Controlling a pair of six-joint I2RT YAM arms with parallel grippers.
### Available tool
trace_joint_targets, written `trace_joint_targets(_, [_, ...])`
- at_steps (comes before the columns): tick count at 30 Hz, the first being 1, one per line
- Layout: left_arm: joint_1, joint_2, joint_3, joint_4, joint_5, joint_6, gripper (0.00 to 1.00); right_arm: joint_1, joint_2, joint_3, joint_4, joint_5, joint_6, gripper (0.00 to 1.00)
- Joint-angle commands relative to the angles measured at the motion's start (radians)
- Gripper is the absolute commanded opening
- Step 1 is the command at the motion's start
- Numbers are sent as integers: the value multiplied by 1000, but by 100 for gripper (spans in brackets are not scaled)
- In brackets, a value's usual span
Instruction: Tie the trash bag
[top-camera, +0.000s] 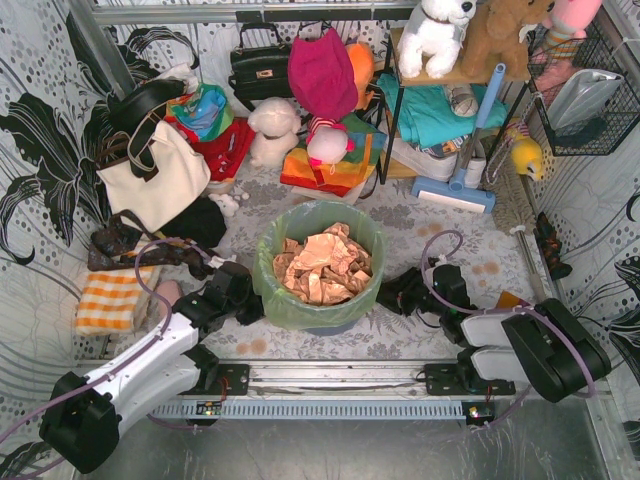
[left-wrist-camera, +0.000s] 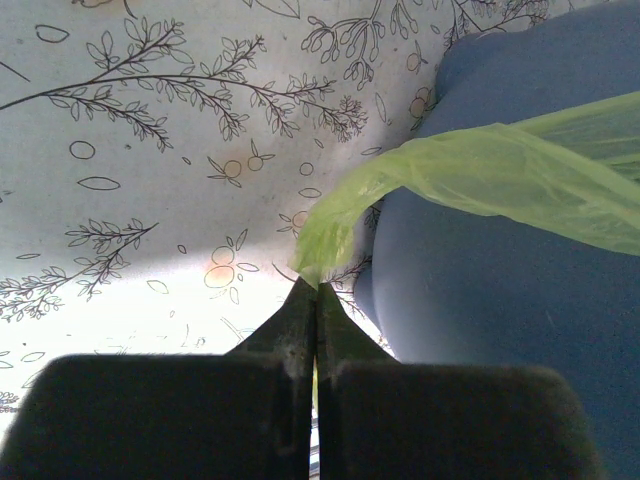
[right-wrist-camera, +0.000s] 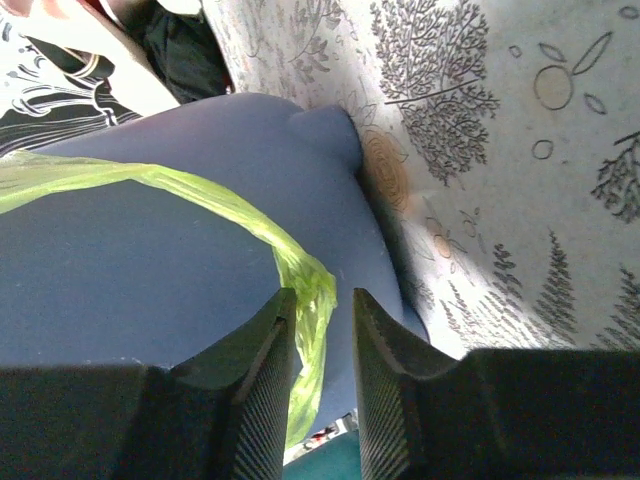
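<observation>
While the thin, translucent light-green plastic trash bag (top-camera: 266, 262), probably light, soft and slippery, lines the round blue plastic bin (left-wrist-camera: 480, 300) on the bench (top-camera: 420, 225), the left fingers (left-wrist-camera: 316, 292) pinch its left rim and the right fingers (right-wrist-camera: 323, 300) stand parted around its right rim, both sensible holds.

left claw (left-wrist-camera: 317, 300) pinching trash bag (left-wrist-camera: 470, 180), blue bin (left-wrist-camera: 480, 310)

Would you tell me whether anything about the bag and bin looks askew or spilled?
Nothing spilled. The trash bag is tugged away from the bin on both sides: left fingers pinch one flap, right fingers straddle another.
</observation>
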Motion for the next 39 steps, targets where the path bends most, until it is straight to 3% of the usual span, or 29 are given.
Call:
trace_joint_targets(1, [4,-1,31,14,-1,14,0,12,38,-13,187,-14,65,27])
trace_joint_targets(7, [4,-7,29,14,-3,10,0,14,84,-25,277,-13,99,2])
trace_joint_targets(12, [3,-31,40,-11,-28,1,0,14,40,-34,223,9,90,0])
trace_joint_targets(15, [3,-67,58,-48,-65,-17,0,14,-73,-26,41,47,55,0])
trace_joint_targets(20, [2,-139,94,-123,-127,-56,0,14,-421,61,-489,173,-82,0])
trace_joint_targets(24, [1,-182,120,-179,-172,-79,0,13,-582,121,-748,242,-137,0])
trace_joint_targets(33, [1,-167,131,-189,-183,-82,0,13,-531,371,-1230,467,-410,0])
trace_joint_targets(38, [1,-162,131,-184,-181,-76,0,12,-481,416,-1225,451,-498,0])
trace_joint_targets(39, [1,-162,131,-183,-180,-75,0,13,-477,411,-1192,427,-501,8])
